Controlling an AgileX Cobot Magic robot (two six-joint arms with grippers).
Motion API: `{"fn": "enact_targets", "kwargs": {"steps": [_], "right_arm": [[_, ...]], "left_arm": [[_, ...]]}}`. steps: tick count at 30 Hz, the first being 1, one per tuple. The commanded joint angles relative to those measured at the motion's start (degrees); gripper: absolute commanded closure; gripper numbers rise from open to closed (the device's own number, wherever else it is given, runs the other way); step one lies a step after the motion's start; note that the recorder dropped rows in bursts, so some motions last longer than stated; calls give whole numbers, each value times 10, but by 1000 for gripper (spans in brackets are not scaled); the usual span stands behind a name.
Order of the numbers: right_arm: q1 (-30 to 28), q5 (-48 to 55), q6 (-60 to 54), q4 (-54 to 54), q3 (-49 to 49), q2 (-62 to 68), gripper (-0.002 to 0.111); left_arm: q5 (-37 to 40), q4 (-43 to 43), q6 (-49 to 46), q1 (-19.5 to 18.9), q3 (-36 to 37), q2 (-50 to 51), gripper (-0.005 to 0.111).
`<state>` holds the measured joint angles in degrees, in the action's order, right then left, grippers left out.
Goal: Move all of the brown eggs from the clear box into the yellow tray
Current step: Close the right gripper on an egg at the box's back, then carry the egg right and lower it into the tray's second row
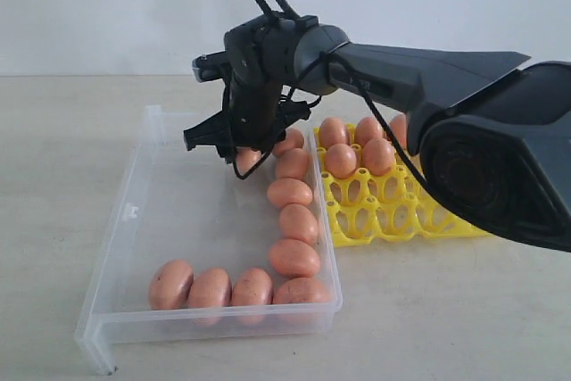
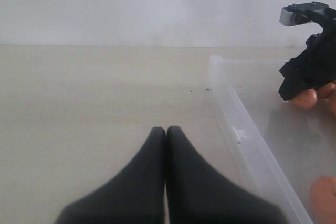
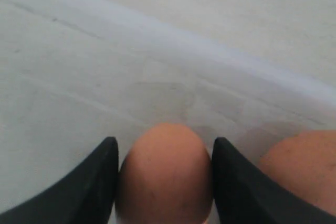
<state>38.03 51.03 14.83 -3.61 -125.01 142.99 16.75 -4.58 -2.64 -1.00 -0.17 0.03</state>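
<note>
- Right arm (image 1: 500, 158) is looming nearest in the exterior view, at 3 o'clock, and reaching toward 10 o'clock. Its right gripper (image 1: 243, 151) is standing over an egg (image 1: 248, 161) at the far end of the box (image 1: 116, 247). Other eggs (image 1: 294, 220) are lying along the box's 3 and 6 o'clock walls. More are sitting in the tray (image 1: 393, 220), just beside the box at 3 o'clock.
- Left gripper (image 2: 166, 129) is sitting clenched and empty in the left wrist view, outside the box.
- Fingers (image 3: 100, 182) are clasping the egg on both flanks in the right wrist view, with a neighbour egg (image 3: 299, 166) just beside. I am judging three risks: the smooth shell slipping from a shallow hold while lifting, over-squeezing cracking it, and a finger nudging the neighbour.
</note>
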Motion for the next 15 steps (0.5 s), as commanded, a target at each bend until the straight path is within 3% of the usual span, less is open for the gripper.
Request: {"fn": "enact_targets", "kwargs": {"steps": [1, 9, 15], "right_arm": [[-2, 32, -98, 88, -3, -39, 108], [17, 71, -30, 77, -3, -93, 108], [107, 24, 81, -132, 56, -162, 108]], "left_arm": [[-4, -3, 0, 2, 2, 0, 111], [-4, -3, 0, 2, 2, 0, 111], [-4, -3, 0, 2, 2, 0, 111]]}}
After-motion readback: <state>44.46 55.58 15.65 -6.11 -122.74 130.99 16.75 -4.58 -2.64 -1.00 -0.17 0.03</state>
